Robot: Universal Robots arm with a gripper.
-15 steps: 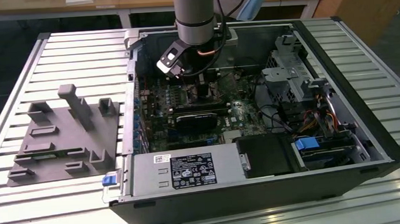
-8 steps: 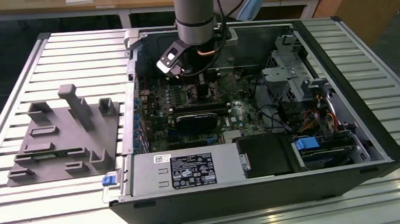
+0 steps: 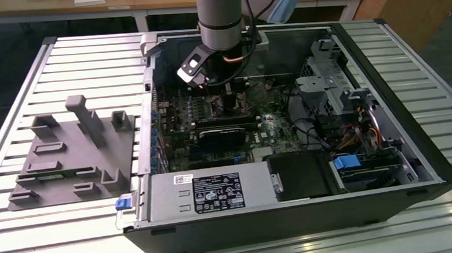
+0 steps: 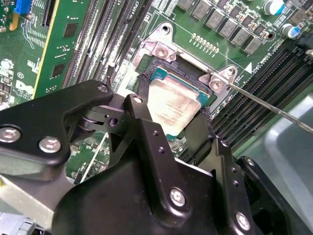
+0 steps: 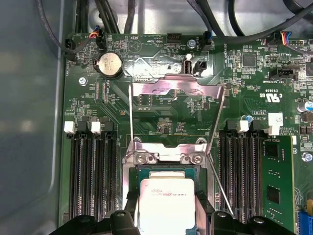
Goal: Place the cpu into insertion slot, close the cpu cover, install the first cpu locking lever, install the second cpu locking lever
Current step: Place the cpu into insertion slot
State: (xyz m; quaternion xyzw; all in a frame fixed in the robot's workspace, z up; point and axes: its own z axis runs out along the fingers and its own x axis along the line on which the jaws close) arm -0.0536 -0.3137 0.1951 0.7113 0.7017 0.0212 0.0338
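The cpu (image 5: 167, 203) — flat, metal top up; held by gripper (image 4: 171, 117) over insertion slot (image 4: 145, 83).

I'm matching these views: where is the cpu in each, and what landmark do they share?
Exterior view: the arm covers its spot inside the case.
Second wrist view: the cpu lies beside the two-screw bracket.
First wrist view: the cpu lies between the memory slots, against that bracket.
Shared landmark: the two-screw bracket.
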